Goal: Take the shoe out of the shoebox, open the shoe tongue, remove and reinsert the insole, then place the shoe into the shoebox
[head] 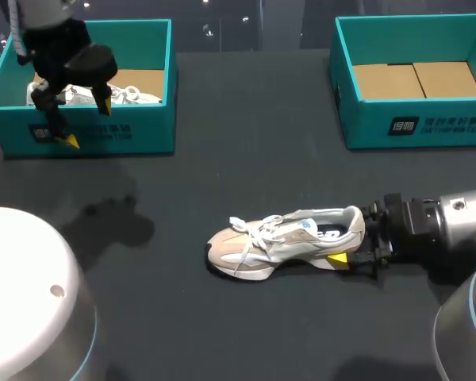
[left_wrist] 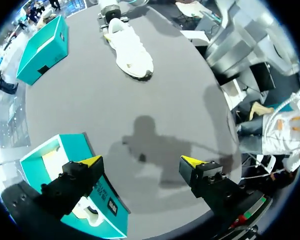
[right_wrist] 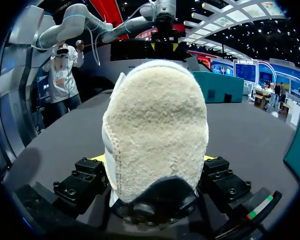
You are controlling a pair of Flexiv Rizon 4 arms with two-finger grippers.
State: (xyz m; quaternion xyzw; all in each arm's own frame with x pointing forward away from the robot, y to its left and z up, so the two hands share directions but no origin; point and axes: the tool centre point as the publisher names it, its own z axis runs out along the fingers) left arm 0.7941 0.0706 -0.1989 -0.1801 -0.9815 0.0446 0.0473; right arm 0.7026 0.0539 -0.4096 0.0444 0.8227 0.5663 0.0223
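A beige and white shoe (head: 282,242) lies on its sole in the middle of the dark table, toe to the left, laces loose. My right gripper (head: 345,238) is shut on its heel; in the right wrist view the fuzzy heel (right_wrist: 155,130) fills the space between the fingers (right_wrist: 92,170). Far off, my left gripper (head: 86,123) hangs open and empty above the front wall of the left teal shoebox (head: 95,131). From the left wrist, the gripper (left_wrist: 142,162) shows wide open over the edge of that shoebox, the shoe (left_wrist: 130,50) far ahead.
The left shoebox (left_wrist: 105,200) holds another white shoe (head: 135,97). A second teal shoebox (head: 412,119) with a cardboard floor stands at the back right. A white rounded arm base (head: 24,294) fills the near left corner.
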